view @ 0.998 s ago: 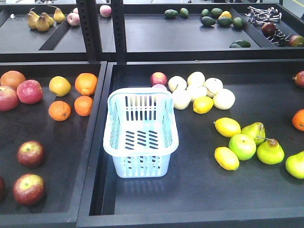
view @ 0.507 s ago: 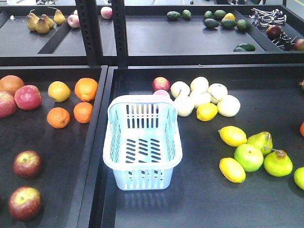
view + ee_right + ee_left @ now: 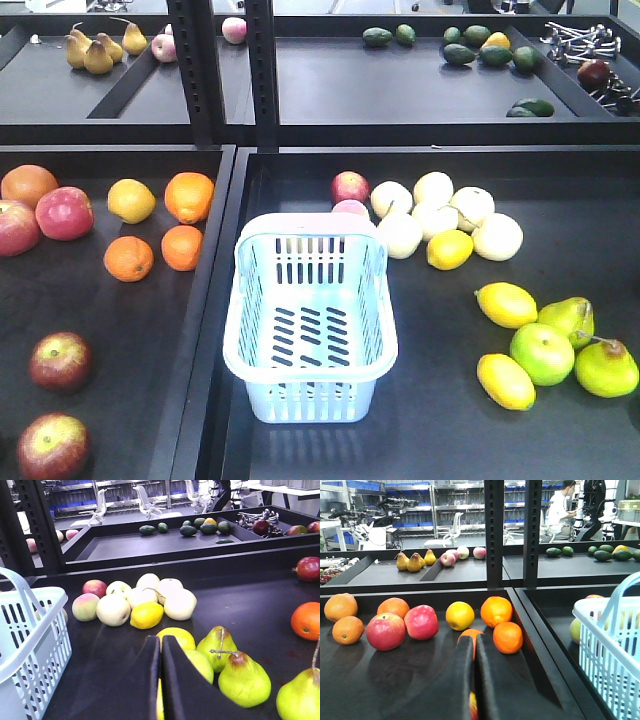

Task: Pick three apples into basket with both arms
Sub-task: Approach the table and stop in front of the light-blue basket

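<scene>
**Apples in the left tray, basket in the right tray, both pincers closed**

In the front view, two dark red apples lie at the near left of the left tray, well apart from the basket. Far beyond them sit two larger pink-red apples and a cluster of oranges.

In the left wrist view, the left gripper hangs over this tray, pointing at the oranges. Its two dark fingers are pressed together and hold nothing.

The pale blue basket stands upright midway along the left side of the right tray, just beside the divider between the trays. To its right lie pale round fruits, lemons, a green apple and pears.

In the right wrist view, the right gripper is over the lemons and pears. Its fingers are also together and hold nothing.
</scene>
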Robot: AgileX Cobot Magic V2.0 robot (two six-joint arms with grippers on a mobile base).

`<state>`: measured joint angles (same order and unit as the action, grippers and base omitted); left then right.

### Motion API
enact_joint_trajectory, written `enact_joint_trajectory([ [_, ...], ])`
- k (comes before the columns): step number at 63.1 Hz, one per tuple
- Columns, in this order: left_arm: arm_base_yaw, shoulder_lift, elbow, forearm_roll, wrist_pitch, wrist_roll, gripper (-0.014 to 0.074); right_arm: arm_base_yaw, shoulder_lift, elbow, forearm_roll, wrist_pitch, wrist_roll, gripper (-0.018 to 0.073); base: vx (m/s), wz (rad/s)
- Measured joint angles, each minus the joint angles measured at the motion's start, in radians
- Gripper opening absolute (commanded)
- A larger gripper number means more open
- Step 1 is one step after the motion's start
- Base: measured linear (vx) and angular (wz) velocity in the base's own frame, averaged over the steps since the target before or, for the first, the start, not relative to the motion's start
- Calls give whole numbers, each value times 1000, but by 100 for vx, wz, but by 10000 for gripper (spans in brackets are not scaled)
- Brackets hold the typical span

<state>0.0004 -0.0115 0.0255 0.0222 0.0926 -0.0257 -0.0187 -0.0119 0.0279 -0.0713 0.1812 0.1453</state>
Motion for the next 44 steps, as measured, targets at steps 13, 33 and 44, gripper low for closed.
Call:
enact_joint_trajectory([
  [13, 0, 0, 0, 0, 0, 0, -6, 0, 0, 0, 0, 0, 0, -9, 5, 3],
  [33, 0, 0, 0, 0, 0, 0, -6, 0, 0, 0, 0, 0, 0, -9, 4, 2],
  [44, 0, 0, 0, 0, 0, 0, -6, 0, 0, 0, 0, 0, 0, -9, 2, 2],
])
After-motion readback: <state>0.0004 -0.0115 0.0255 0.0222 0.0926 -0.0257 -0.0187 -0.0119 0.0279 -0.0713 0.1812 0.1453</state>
